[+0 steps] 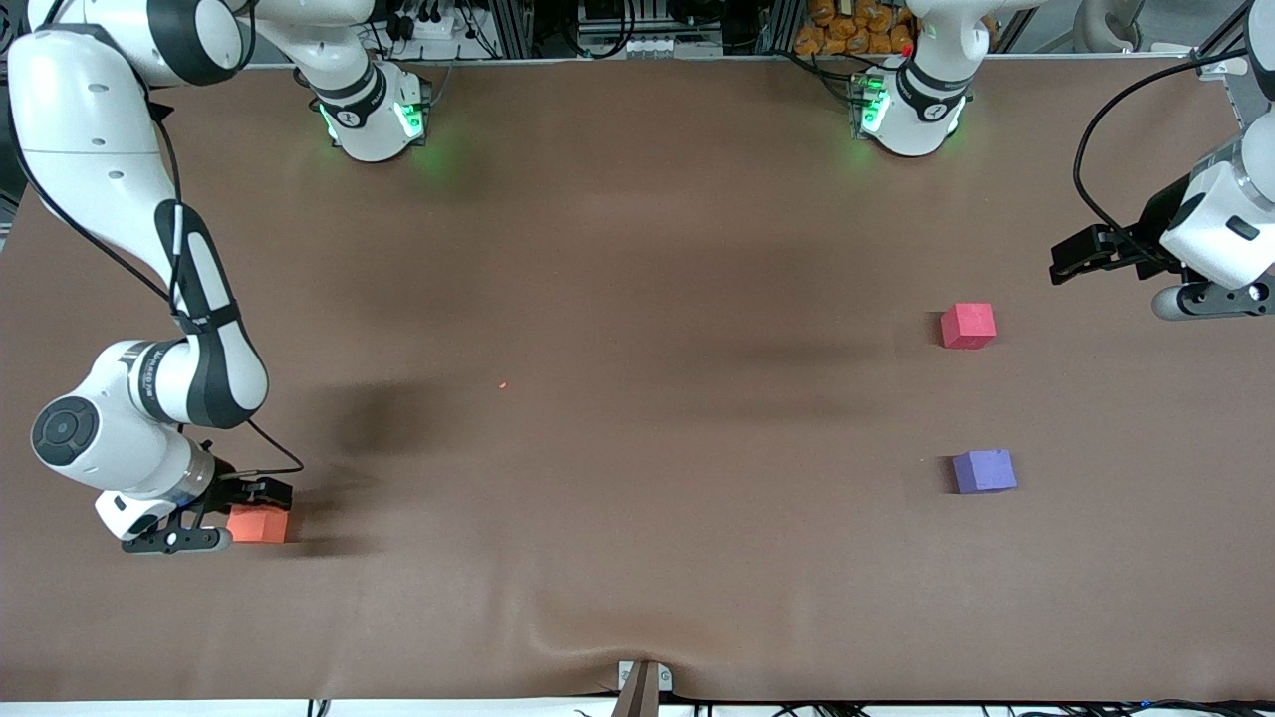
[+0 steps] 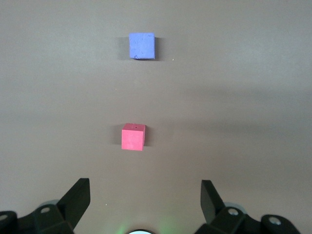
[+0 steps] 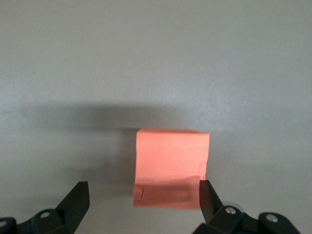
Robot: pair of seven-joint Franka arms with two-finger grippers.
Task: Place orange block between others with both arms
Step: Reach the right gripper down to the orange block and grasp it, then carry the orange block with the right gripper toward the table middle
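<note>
Right wrist view – orange block (image 3: pixel 171 167) on table, between spread fingers of right pincer (image 3: pixel 144 197), unpinched – left pincer (image 2: pixel 145 197) spread, waiting.

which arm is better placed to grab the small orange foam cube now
Right: the right gripper hangs open at the small orange foam cube, while the open left gripper waits at the other end.

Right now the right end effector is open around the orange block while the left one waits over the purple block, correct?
Not quite. The left end effector waits near the red-pink block, not over the purple block, as the front view shows. The right end effector is open at the orange block.
</note>
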